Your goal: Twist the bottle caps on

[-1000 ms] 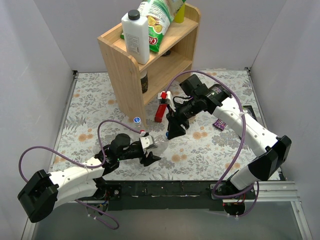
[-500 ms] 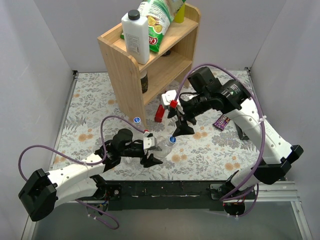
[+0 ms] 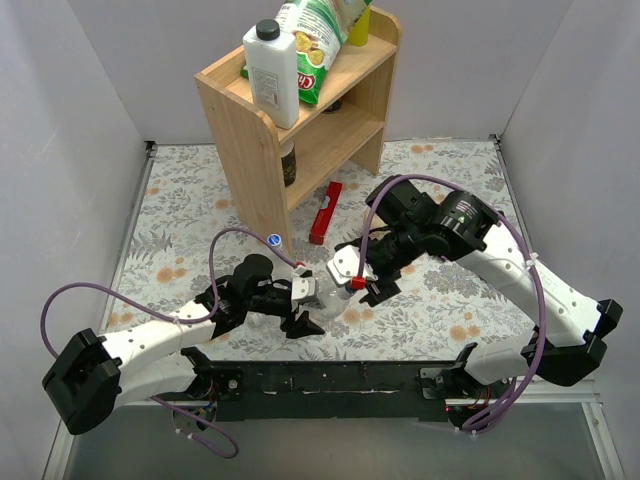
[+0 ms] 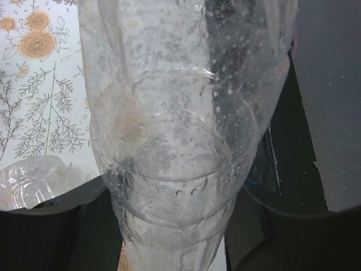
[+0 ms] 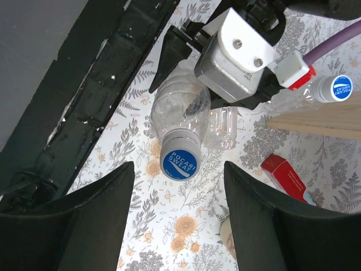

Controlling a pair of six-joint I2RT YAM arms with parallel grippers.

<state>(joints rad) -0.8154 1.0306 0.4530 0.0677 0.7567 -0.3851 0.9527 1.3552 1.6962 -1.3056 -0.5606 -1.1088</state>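
The left gripper [image 3: 306,306] is clamping the clear bottle [image 5: 179,104] at lower centre of the overhead view, its long axis pointing neck-first to the right. The right gripper [image 5: 177,169] is hanging spread, facing the blue cap [image 5: 180,162] sitting on that neck.

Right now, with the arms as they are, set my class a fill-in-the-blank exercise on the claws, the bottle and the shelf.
1. The left claw holds a bottle whose cap is coloured ___.
2. The right claw is open and holds ___.
3. The white jug stands on the ___ of the shelf.
4. The flat box beside the shelf is coloured ___.
Missing words: blue; nothing; top; red.
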